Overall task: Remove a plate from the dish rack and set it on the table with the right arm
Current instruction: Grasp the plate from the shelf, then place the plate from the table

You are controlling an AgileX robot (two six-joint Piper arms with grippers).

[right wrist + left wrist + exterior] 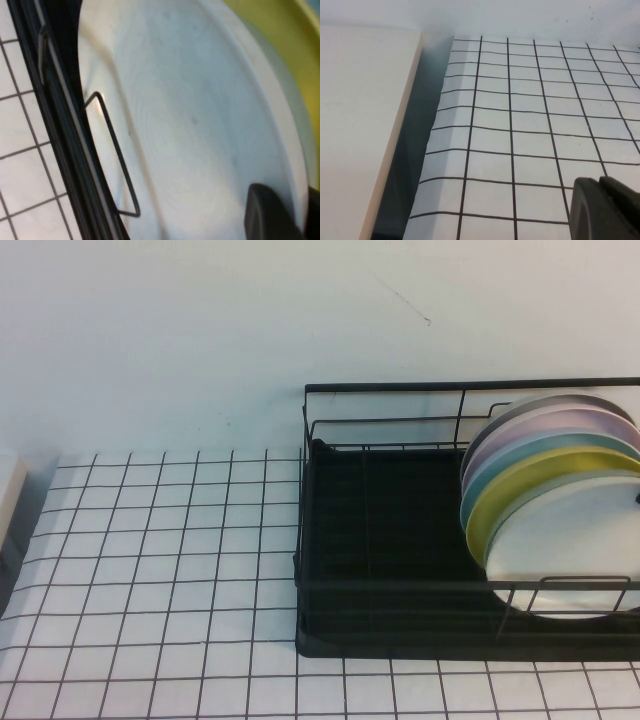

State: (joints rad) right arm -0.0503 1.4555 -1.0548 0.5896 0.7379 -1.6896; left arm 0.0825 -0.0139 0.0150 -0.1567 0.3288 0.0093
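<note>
Little of me shows: my left gripper [607, 210] is a rounded, matte black fingertip with a thin seam running down it, seen at the edge of its own wrist view. My right gripper [280, 215] shows the same dark, smooth, blunt-cornered finger in its wrist view, plain black with no markings.

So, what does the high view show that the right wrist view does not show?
Only the high view shows most of the dish rack, the full row of plates with the purple plate and blue plate at the back, and the wall. Only the right wrist view shows the right gripper, close against the plate. Both show the whitish plate, the yellow plate behind it, rack wire and the gridded table. The left gripper, over the table, appears in neither.
</note>
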